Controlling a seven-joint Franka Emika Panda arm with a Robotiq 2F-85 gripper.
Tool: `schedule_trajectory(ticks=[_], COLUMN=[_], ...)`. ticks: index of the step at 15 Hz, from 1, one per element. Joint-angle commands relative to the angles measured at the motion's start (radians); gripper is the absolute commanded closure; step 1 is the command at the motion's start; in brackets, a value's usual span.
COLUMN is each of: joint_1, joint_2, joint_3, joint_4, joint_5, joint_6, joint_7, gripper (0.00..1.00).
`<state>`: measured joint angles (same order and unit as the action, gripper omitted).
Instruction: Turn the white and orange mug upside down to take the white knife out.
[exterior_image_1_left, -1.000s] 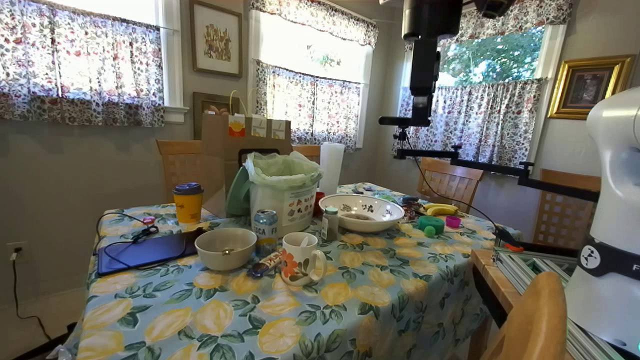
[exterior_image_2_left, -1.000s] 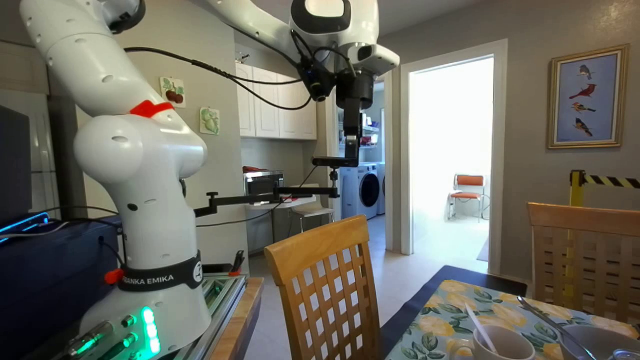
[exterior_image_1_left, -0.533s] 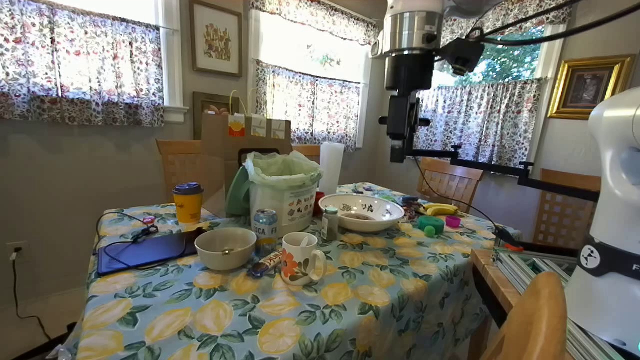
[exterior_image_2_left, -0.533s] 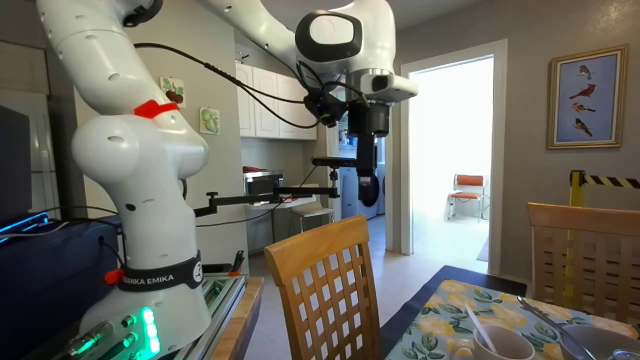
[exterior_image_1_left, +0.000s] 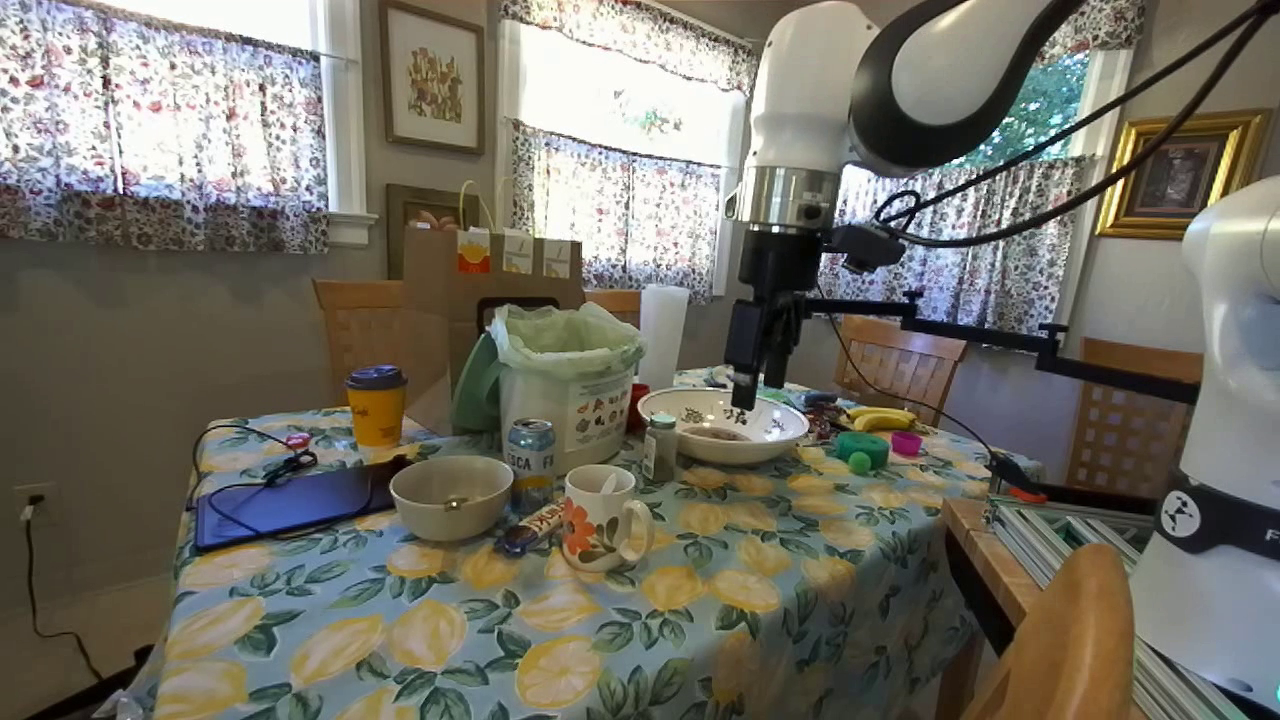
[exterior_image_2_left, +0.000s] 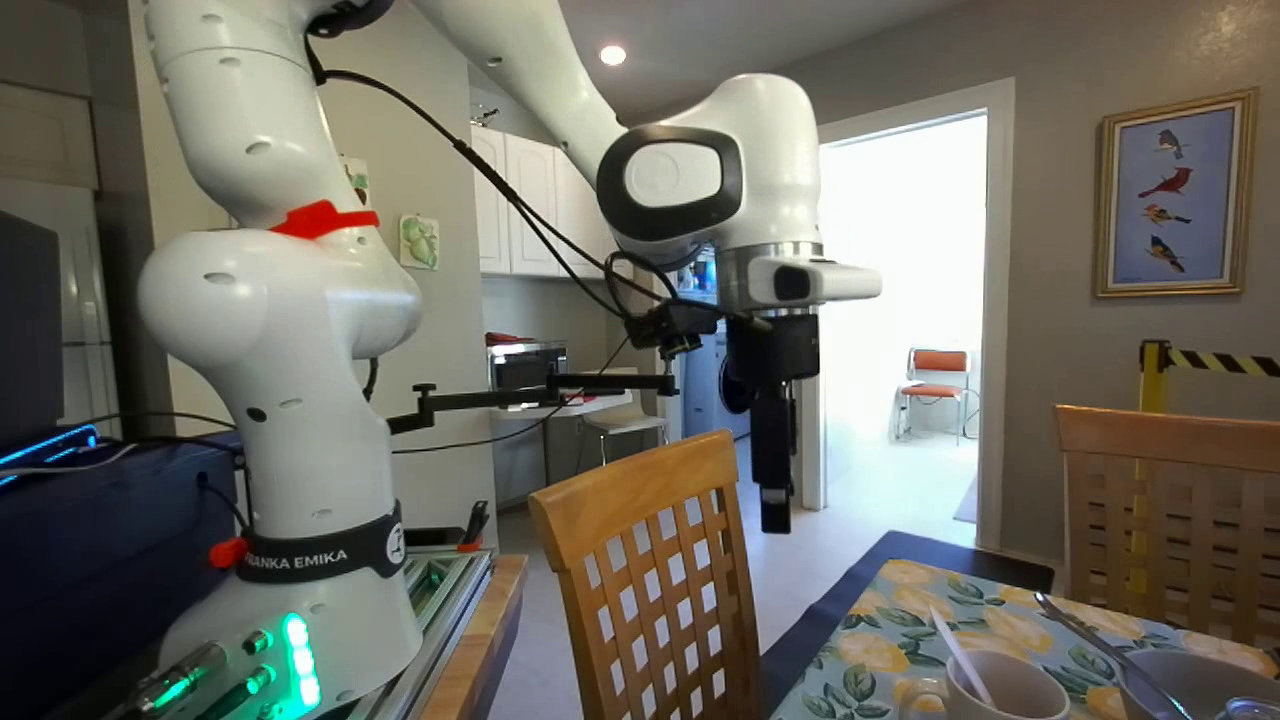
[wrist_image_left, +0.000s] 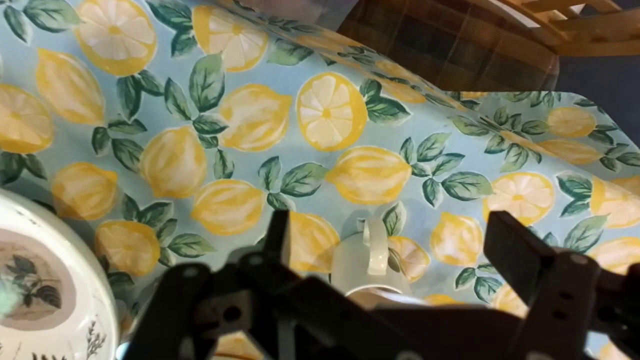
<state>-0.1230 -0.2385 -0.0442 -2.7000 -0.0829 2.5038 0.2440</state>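
Note:
The white and orange mug (exterior_image_1_left: 598, 520) stands upright on the lemon-print tablecloth. It also shows at the bottom edge of an exterior view (exterior_image_2_left: 1010, 692) and in the wrist view (wrist_image_left: 349, 262), handle toward the picture's top. The white knife (exterior_image_2_left: 962, 655) leans inside it with its end above the rim; in the wrist view only a blurred part of it (wrist_image_left: 397, 297) shows at the mug's mouth. My gripper (exterior_image_1_left: 759, 388) is open and empty, pointing down, well above and apart from the mug. In the wrist view the mug lies between the spread fingertips (wrist_image_left: 387, 220), further below.
Around the mug stand a grey bowl (exterior_image_1_left: 450, 515), a can (exterior_image_1_left: 531, 460), a wrapped bar (exterior_image_1_left: 535, 526) and a shaker (exterior_image_1_left: 660, 450). A wide patterned bowl (exterior_image_1_left: 785, 440) and a tub with a green liner (exterior_image_1_left: 590, 425) stand behind. A wooden chair (exterior_image_2_left: 640, 490) stands by the table.
My gripper has come down a long way, moving left in an exterior view and right in an exterior view. The mug and knife have not moved.

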Motion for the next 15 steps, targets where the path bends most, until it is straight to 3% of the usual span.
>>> schedule_trajectory(ticks=[1, 15], joint_1=[-0.003, -0.005], joint_2=[0.028, 0.108], joint_3=[-0.001, -0.01], joint_4=[0.001, 0.012], joint_5=[0.001, 0.007], joint_6=[0.016, 0.081], joint_7=[-0.001, -0.003], gripper=[0.0, 0.0])
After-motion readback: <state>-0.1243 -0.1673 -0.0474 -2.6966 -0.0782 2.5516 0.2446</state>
